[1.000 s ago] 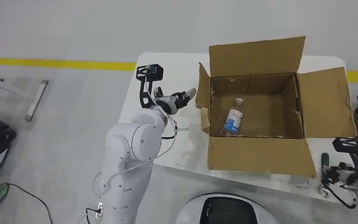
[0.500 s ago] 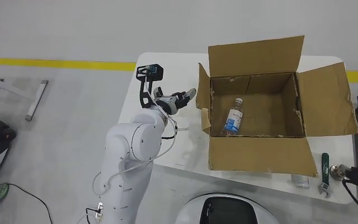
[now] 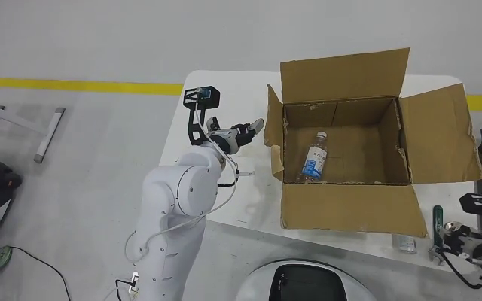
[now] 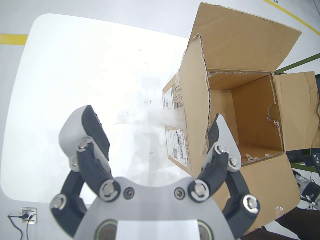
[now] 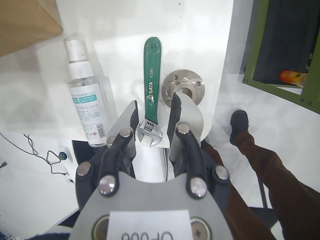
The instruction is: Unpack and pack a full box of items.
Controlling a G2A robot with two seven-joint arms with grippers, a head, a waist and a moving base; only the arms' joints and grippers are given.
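The right gripper (image 5: 155, 106) hangs spread and empty over the wrench (image 5: 151, 86), which lies on the counter (image 5: 140, 6) between spray bottle (image 5: 82, 86) and flange (image 5: 183, 87). The left gripper (image 4: 153, 112), likewise spread, sits beside the box (image 3: 346, 207). We judge unpacking nearly done: one bottle (image 3: 315, 159) lies inside.

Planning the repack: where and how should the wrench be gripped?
Probably mid-handle, from straight above. The wrench lies flat on the table, and its green handle is straight and narrow, so the open right claw could close across it. The bottle and flange flank it, leaving little room for a sideways approach.
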